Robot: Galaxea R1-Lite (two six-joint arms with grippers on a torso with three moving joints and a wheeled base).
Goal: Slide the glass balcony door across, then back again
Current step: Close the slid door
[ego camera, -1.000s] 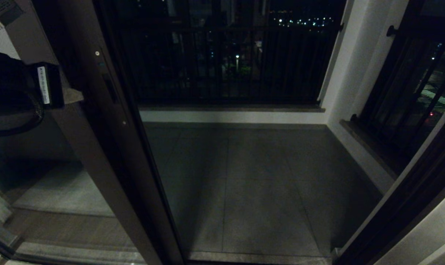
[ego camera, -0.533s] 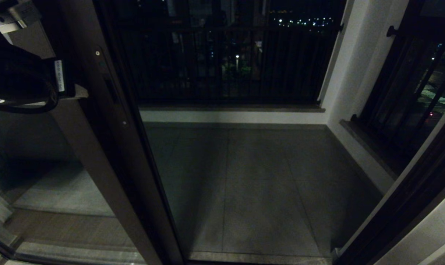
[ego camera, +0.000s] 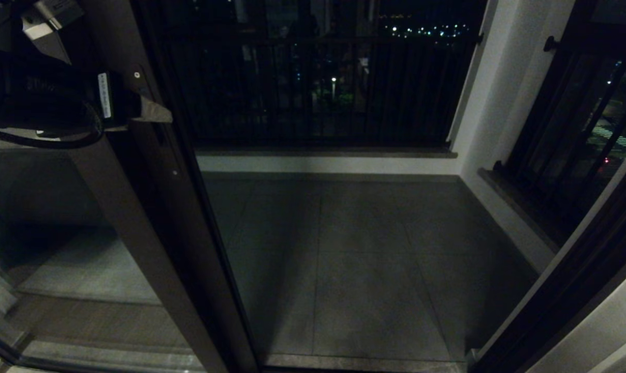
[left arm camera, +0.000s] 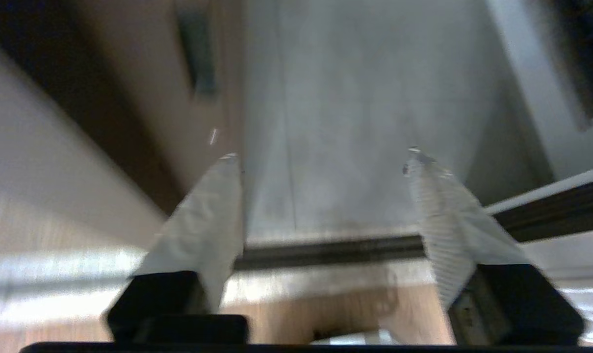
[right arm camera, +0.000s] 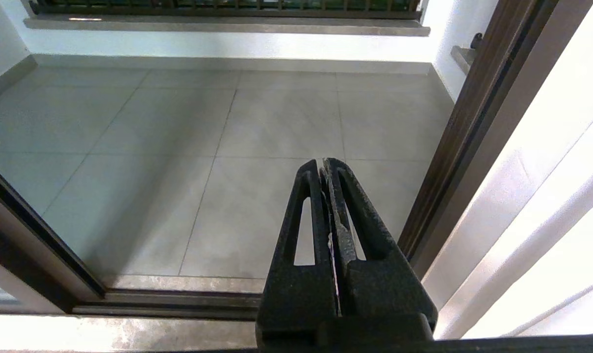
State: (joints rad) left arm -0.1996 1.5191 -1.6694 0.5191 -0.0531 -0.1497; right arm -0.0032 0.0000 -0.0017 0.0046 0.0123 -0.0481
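Observation:
The glass balcony door [ego camera: 136,223] stands slid to the left, its dark brown stile running from top left to the bottom. My left gripper [left arm camera: 321,159] is open at the stile's edge, at handle height. One grey finger [ego camera: 155,112] reaches across the stile and covers part of the handle slot [left arm camera: 198,59]. The other finger [left arm camera: 448,220] hangs over the open doorway. Only floor and track show between them. I cannot tell whether a finger touches the stile. My right gripper [right arm camera: 324,162] is shut and empty, low by the right jamb, outside the head view.
The doorway opens onto a grey tiled balcony floor [ego camera: 354,259] with a dark railing [ego camera: 318,93] behind it. The brown right jamb [ego camera: 577,269] and a white wall [ego camera: 489,103] bound the right side. The floor track [right arm camera: 178,299] runs along the threshold.
My left arm has moved to the right, bringing its finger from left of the stile onto the stile's edge. The door has not moved.

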